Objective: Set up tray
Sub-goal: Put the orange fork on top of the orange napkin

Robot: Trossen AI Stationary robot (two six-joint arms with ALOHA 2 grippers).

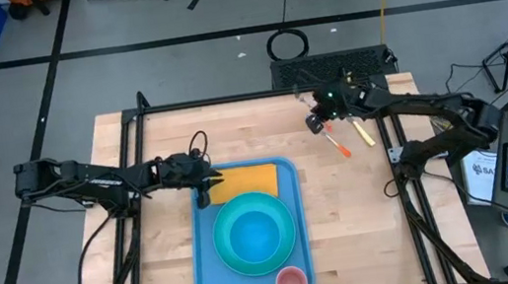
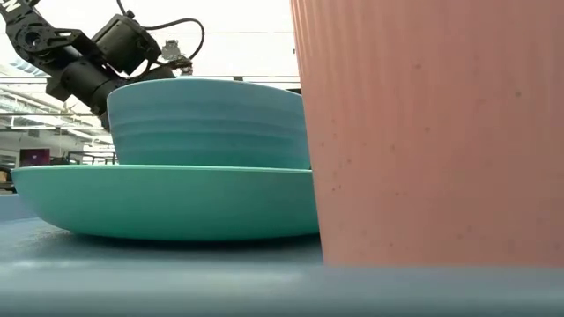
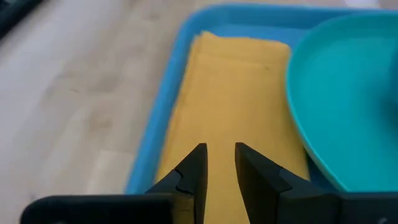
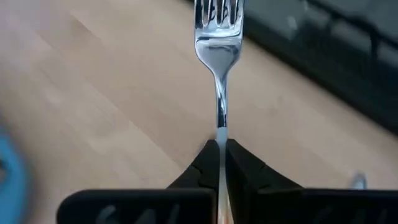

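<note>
The light-blue tray (image 1: 204, 268) lies mid-table. On it are an orange-yellow napkin (image 1: 244, 180) at its far end, a turquoise bowl on a turquoise plate (image 1: 254, 234), and a pink cup (image 1: 292, 281) at its near right corner. My left gripper (image 3: 219, 149) hovers open over the napkin (image 3: 236, 93) at the tray's far left corner (image 1: 202, 184), with nothing between its fingers. My right gripper (image 4: 219, 144) is at the table's far right (image 1: 316, 121), shut on a silver fork (image 4: 217, 43). My right gripper pinches the fork's thin neck (image 4: 220, 132) between its two fingertips. The fork lies along the fingers. Its tines (image 4: 217, 12) point away beyond the tips, over bare wood. The rest of the fork runs back between the fingers.
An orange handle (image 1: 337, 143) and a pale yellow one (image 1: 364, 133) show on the wood by the right gripper; whether the orange one belongs to the fork, I cannot tell. A black mat (image 1: 333, 66) lies past the far edge. In the low view the cup (image 2: 423, 132) blocks the right half.
</note>
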